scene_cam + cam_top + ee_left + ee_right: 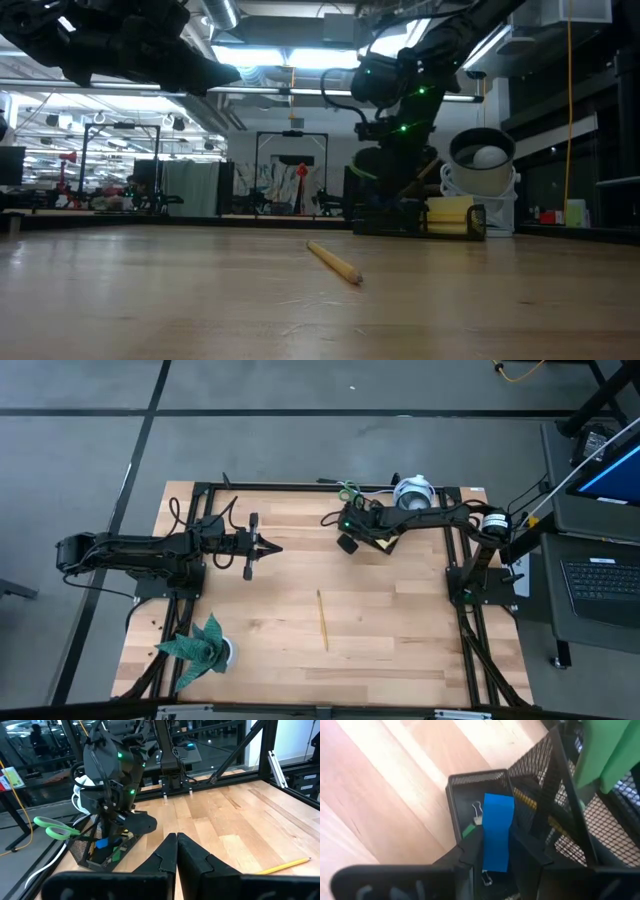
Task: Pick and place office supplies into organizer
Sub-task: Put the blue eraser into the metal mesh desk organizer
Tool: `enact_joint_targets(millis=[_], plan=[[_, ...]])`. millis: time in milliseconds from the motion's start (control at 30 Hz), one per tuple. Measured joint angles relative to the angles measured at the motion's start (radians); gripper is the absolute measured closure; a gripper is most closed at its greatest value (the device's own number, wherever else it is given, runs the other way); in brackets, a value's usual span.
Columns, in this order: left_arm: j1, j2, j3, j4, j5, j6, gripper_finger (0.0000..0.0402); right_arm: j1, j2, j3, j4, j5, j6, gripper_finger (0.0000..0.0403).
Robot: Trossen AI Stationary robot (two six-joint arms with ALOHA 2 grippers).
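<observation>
The black mesh organizer stands near the table's far edge. My right gripper hangs over its front compartment, shut on the small blue block. In the organizer are green-handled scissors, a yellow pencil, a yellow sticky-note pad, a tiny green piece and a silver clip. Another yellow pencil lies flat mid-table. My left gripper hovers shut, left of the organizer. My right gripper pinches the blue block's near end between its two fingers. It comes from above, slanting down, with the block lying along the fingers. The free end reaches into the organizer's front compartment; whether it touches the bottom I cannot tell.
A round white device sits right behind the organizer. A green paper plant stands at the near left corner. Black frame rails border the table. Bare wood stretches around the loose pencil.
</observation>
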Motion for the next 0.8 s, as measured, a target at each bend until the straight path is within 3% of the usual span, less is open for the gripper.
enact_joint_targets(millis=[800], plan=[[0.0, 0.0, 0.0, 0.0, -0.003, -0.002, 0.0394, 0.0, 0.0, 0.0, 0.009, -0.002, -0.022, 0.0312]])
